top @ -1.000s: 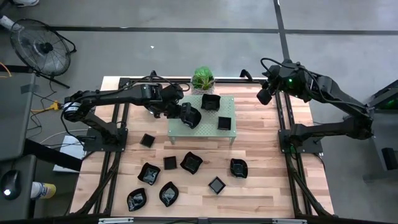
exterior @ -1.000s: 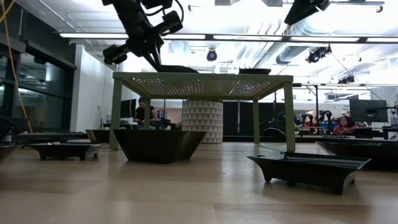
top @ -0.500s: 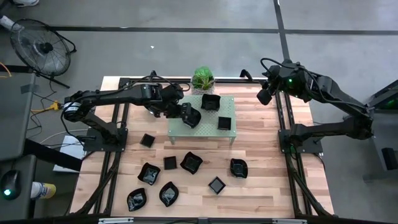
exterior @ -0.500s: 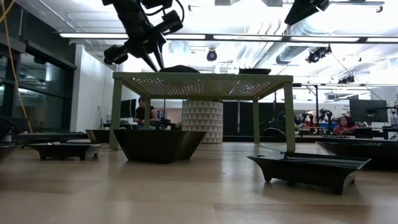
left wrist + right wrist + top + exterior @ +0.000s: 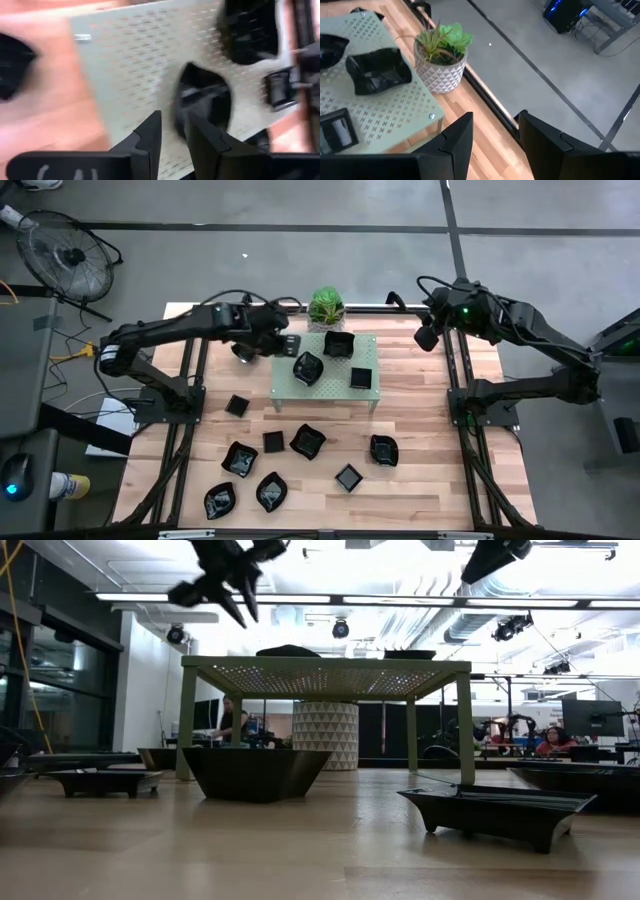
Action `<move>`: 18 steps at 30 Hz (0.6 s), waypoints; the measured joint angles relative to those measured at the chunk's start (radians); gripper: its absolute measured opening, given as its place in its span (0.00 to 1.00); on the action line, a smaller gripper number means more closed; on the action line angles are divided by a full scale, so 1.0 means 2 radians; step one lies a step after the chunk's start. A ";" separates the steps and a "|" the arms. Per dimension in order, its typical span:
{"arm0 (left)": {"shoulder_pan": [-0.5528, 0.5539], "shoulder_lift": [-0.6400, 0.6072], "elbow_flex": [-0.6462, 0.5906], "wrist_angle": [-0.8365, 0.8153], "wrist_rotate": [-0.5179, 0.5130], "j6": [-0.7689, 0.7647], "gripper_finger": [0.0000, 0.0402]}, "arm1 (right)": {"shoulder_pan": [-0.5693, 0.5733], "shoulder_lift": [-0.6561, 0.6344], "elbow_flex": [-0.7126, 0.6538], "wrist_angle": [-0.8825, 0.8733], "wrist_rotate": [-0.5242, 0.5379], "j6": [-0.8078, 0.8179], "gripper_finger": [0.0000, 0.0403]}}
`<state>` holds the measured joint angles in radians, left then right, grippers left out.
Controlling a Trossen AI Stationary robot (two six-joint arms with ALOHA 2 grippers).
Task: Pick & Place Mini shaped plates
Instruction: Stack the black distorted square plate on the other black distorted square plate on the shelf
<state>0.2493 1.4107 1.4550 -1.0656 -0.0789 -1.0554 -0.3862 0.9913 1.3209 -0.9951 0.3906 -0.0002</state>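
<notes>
Plates, small glossy black (image 5: 307, 442), lie on wooden table (image 5: 420, 440) below pale green perforated rack (image 5: 366, 393). Left tool (image 5: 243, 351), fingers apart, empty, is nearer. Right tool (image 5: 425, 337) apart, well off.

The left claw (image 5: 172, 131) is hovering with its fingers slightly parted over the pale green rack (image 5: 135, 65); black plates (image 5: 202, 97) are sitting on it; wooden worktop (image 5: 50, 115) is showing beside
</notes>
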 joint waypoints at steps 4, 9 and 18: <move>0.011 -0.011 0.016 -0.052 -0.024 0.031 0.21 | 0.000 0.000 0.000 -0.011 -0.003 0.009 0.38; 0.063 -0.025 0.006 -0.088 -0.013 0.080 0.21 | 0.000 -0.004 0.000 -0.016 -0.010 0.020 0.38; 0.226 -0.025 -0.052 -0.067 0.101 0.231 0.21 | 0.000 -0.025 0.000 -0.023 -0.011 0.049 0.38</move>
<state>0.7015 1.3602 1.3510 -1.2004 0.1240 -0.5938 -0.3862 0.9411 1.3205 -1.0401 0.3695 0.0975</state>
